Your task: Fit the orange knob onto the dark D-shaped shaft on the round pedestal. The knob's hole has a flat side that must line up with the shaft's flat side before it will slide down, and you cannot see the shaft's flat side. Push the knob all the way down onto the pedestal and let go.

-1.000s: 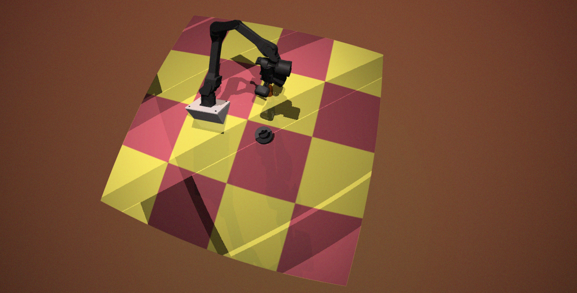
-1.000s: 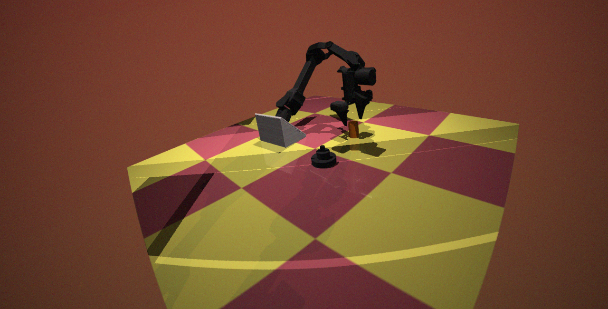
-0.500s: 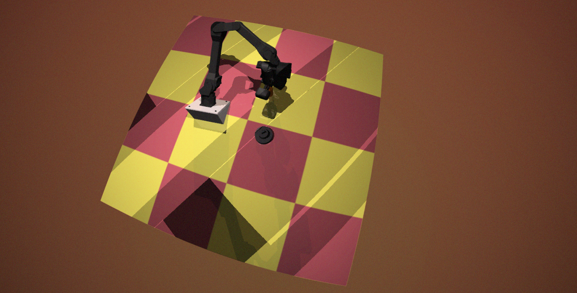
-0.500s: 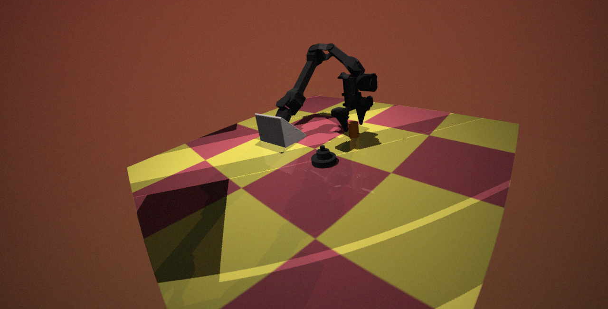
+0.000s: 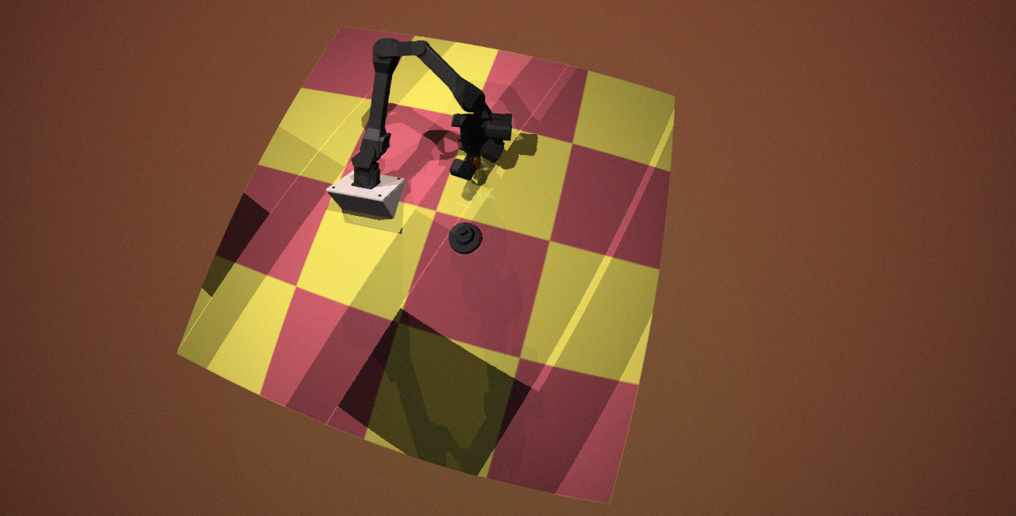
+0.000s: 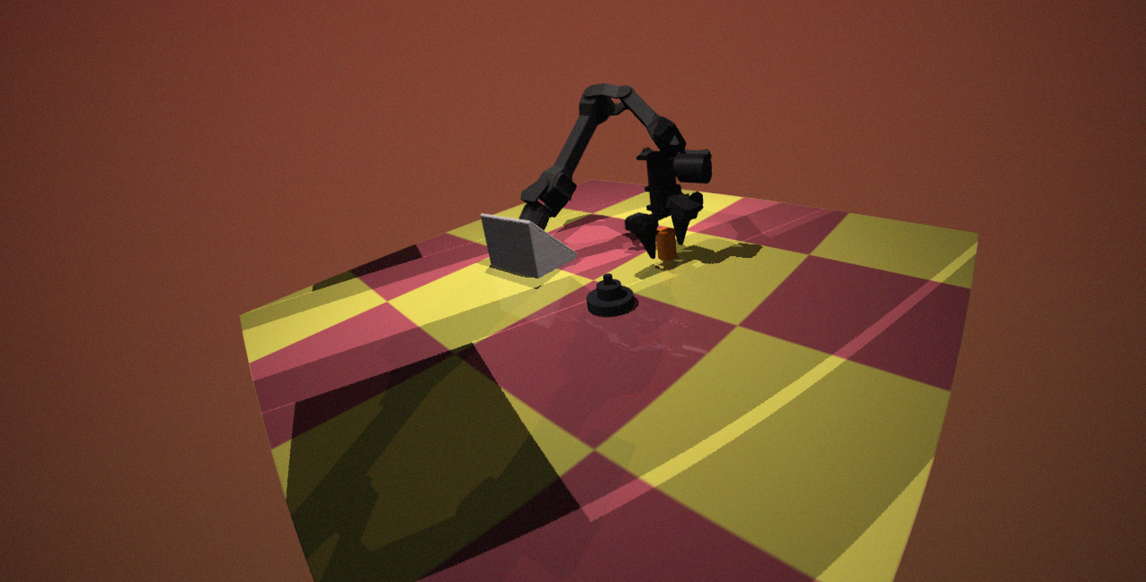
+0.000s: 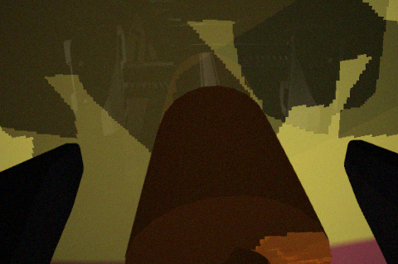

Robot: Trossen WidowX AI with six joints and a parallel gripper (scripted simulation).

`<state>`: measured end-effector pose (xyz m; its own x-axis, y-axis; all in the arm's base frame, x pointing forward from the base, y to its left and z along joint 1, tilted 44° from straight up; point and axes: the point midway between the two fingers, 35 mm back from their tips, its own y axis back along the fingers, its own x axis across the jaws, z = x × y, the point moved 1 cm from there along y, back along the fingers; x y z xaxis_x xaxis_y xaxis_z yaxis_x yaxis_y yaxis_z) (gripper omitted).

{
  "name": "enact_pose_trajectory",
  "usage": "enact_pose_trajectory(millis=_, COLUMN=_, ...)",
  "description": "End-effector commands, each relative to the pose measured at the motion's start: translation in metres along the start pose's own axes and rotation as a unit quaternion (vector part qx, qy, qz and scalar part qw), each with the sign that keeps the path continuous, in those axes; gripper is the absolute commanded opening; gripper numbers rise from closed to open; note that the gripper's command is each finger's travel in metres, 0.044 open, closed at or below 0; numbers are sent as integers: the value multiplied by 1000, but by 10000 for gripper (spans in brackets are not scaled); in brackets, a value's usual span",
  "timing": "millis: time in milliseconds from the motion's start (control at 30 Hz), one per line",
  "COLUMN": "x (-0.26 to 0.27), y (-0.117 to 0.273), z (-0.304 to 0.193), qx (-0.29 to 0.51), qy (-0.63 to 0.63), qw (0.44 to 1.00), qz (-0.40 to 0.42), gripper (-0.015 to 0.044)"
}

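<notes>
The orange knob point(image 5: 476, 160) point(image 6: 666, 245) point(image 7: 220, 156) stands upright on the checkered table. In the wrist view it is large and shaded, and its top end is partly cut off by the bottom edge; only a bit of the hole shows. My gripper point(image 6: 666, 251) point(image 7: 215, 156) is open, low over the table, with one finger on each side of the knob and visible gaps on both sides in the wrist view. The dark round pedestal point(image 5: 474, 248) point(image 6: 611, 305) stands apart from the knob, with its bare shaft point(image 6: 607, 278) pointing up. The shaft's flat side cannot be made out.
The arm's pale wedge-shaped base point(image 5: 365, 189) point(image 6: 512, 245) stands left of the pedestal in the top and exterior views. The table is a yellow and red checkered square point(image 5: 603, 193) point(image 6: 865, 290) with broad dark shadows across it.
</notes>
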<state>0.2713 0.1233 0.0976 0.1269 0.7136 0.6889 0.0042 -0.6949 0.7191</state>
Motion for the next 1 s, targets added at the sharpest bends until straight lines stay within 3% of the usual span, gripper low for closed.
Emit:
enact_pose_trajectory(millis=0, x=0, y=-4, z=-1, qx=1, qy=-3, qw=1000, qz=2, gripper=440)
enact_pose_trajectory(millis=333, x=0, y=-4, z=-1, qx=1, qy=-3, qw=1000, qz=2, gripper=177)
enact_pose_trajectory(millis=533, x=0, y=-4, z=-1, qx=1, qy=-3, qw=1000, qz=2, gripper=137)
enact_pose_trajectory(millis=700, x=-3, y=10, z=2, qx=0, qy=-3, qw=1000, qz=-1, gripper=6)
enact_pose_trajectory(millis=967, x=-11, y=59, z=6, qx=-1, qy=-4, qw=1000, qz=-8, gripper=0)
